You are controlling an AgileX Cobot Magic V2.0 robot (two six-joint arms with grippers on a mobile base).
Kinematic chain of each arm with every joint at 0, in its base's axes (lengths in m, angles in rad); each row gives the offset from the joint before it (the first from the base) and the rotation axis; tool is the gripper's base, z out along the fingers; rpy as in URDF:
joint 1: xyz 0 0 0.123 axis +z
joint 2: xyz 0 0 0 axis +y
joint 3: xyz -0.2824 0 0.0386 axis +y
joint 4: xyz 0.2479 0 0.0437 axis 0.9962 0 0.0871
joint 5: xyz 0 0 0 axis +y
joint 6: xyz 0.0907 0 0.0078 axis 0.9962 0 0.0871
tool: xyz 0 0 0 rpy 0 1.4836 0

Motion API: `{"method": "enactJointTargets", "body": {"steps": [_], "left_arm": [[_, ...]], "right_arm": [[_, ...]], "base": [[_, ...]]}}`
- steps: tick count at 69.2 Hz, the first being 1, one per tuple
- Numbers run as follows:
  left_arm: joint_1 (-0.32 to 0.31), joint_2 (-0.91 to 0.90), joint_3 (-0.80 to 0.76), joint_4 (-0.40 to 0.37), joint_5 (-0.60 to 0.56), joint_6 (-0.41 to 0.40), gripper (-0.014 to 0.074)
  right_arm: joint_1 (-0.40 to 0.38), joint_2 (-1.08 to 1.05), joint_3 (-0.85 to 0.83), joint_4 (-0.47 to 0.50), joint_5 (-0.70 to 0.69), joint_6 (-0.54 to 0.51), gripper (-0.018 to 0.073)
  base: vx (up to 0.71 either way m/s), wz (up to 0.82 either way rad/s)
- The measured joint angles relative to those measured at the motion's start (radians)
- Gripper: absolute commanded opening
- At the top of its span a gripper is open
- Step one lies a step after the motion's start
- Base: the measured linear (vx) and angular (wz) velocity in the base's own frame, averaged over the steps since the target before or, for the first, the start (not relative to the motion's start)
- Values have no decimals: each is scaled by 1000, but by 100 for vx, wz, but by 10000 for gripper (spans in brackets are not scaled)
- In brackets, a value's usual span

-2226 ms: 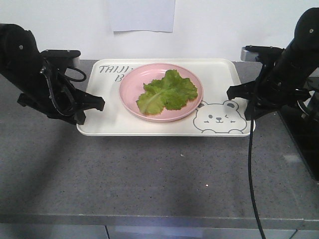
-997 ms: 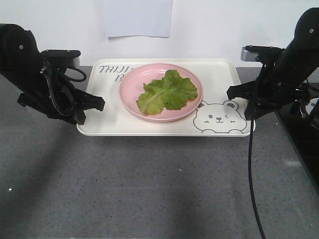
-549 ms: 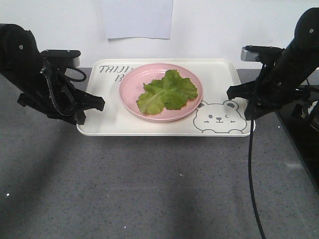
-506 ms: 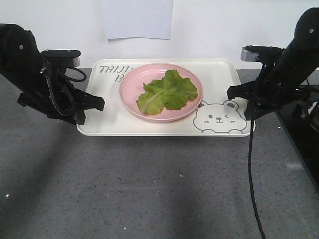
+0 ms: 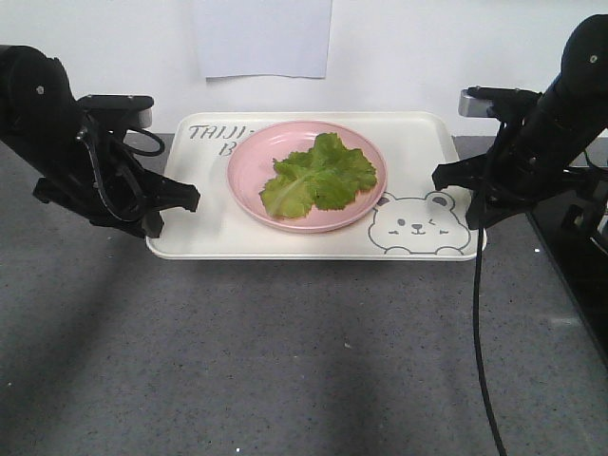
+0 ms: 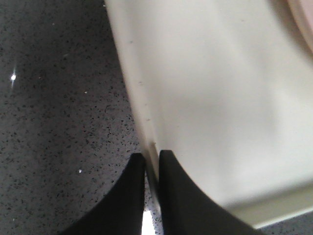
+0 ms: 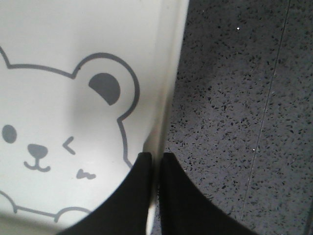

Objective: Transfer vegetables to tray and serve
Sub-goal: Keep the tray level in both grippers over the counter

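Note:
The green crinkly vegetables (image 5: 319, 177) lie on a round pink plate (image 5: 249, 171), which stands on the cream tray (image 5: 214, 223) with the grey bear face (image 5: 418, 226). My left gripper (image 5: 186, 198) is shut on the tray's left rim (image 6: 139, 103), one finger either side of it. At the other end my right gripper (image 5: 446, 177) is shut on the tray's right rim (image 7: 168, 88) beside the bear's ear (image 7: 105, 88). The tray hangs level between both arms above the dark speckled counter (image 5: 285, 361).
A white wall (image 5: 427, 47) with a sheet of paper (image 5: 261, 38) stands behind the tray. A black cable (image 5: 477, 332) hangs from the right arm. Dark robot parts (image 5: 579, 256) fill the right edge.
The tray and both grippers keep the same place in the front view. The background has shifted: the grey counter is still under the tray, but its front edge has gone out of view.

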Motion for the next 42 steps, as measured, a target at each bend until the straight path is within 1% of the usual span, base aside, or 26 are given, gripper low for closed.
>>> {"method": "enactJointTargets", "body": {"steps": [42], "left_arm": [[0, 0, 0, 0, 0, 0, -6]], "right_arm": [[0, 0, 0, 0, 0, 0, -4]], "base": [[2, 0]]}}
